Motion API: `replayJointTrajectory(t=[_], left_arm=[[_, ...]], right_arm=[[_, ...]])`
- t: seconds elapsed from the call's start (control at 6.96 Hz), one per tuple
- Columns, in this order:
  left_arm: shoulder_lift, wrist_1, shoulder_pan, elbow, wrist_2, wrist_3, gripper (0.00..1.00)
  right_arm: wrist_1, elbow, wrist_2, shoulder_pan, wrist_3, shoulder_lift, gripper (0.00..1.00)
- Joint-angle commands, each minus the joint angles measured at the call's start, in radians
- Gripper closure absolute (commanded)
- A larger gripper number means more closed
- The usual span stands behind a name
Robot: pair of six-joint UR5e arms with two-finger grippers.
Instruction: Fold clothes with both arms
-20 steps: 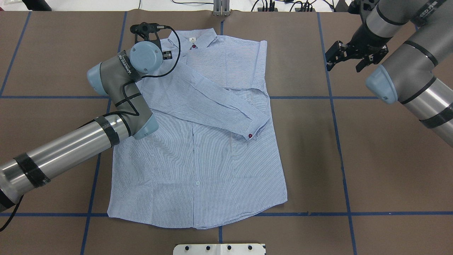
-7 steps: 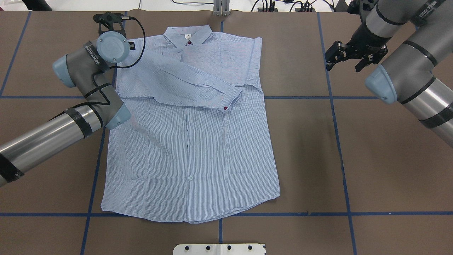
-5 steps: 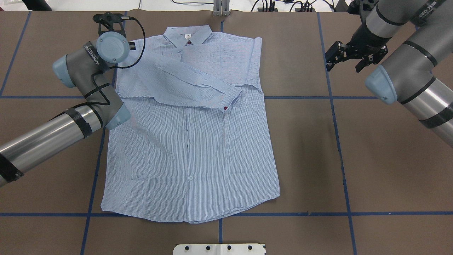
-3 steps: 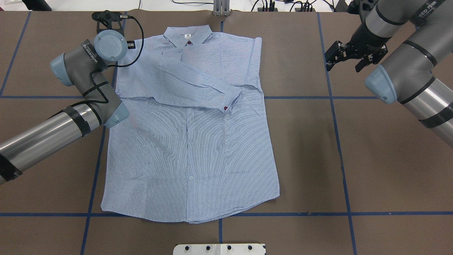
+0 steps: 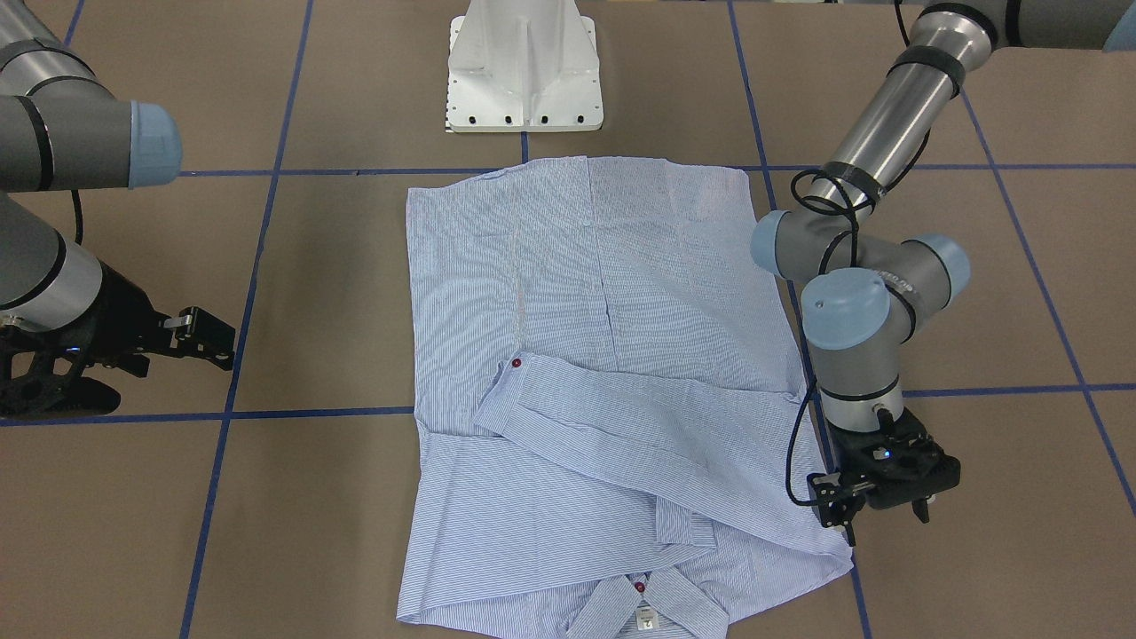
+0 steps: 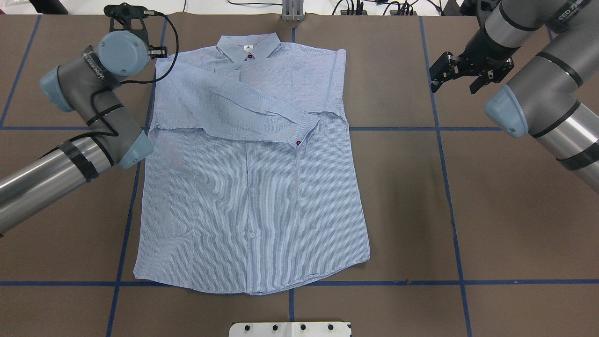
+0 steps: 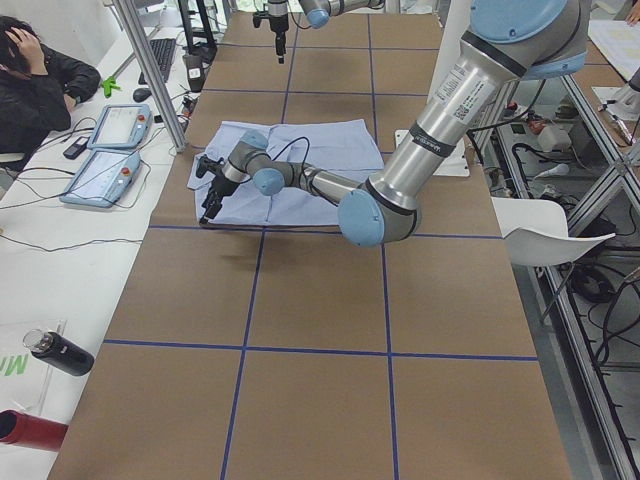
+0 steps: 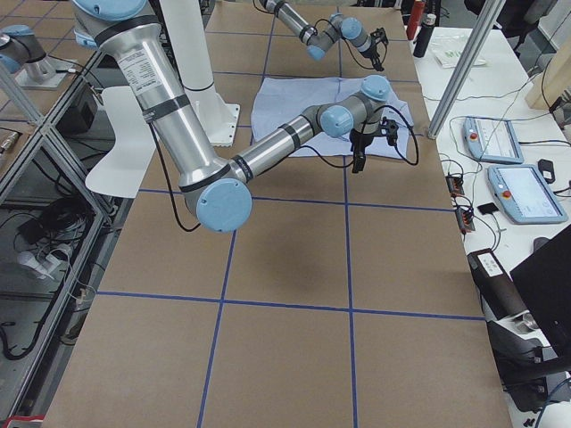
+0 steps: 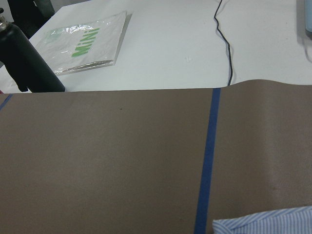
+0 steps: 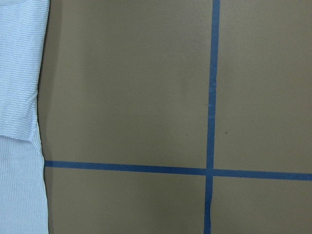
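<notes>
I see the finely striped cloth shirt (image 6: pixel 252 187) flat mid-frame, sleeve (image 6: pixel 243 105) folded diagonally across its front | left gripper (image 5: pixel 886 519) spread, empty, shifted further toward overhead's upper left | right gripper (image 6: pixel 454 88) spread, empty, upper right.

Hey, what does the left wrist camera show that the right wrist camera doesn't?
Only the left wrist view: the far edge of the brown table cover, and past it a white surface with a dark bottle, a clear bag with green print and a black cable. Only the right wrist view: two lines of blue tape crossing, and the shirt edge running down the picture's left side. Both: the table cover, blue tape and a bit of the striped shirt.
</notes>
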Motion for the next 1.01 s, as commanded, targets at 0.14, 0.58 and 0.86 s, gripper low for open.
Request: replayJointTrajectory(t=[0.14, 0.58, 0.86], left_arm=[[0.201, -0.006, -0.008, -0.322, -0.304, 0.001, 0.08], [0.538, -0.015, -0.008, -0.752, -0.637, -0.052, 0.01], [0.727, -0.31, 0.0, -0.811, -0.67, -0.209, 0.01]], right_arm=[[-0.003, 0.145, 0.028, 0.001, 0.003, -0.097, 0.0], [0.012, 0.298, 0.031, -0.108, 0.169, -0.214, 0.0], [0.014, 0.369, -0.024, -0.247, 0.317, -0.237, 0.0]])
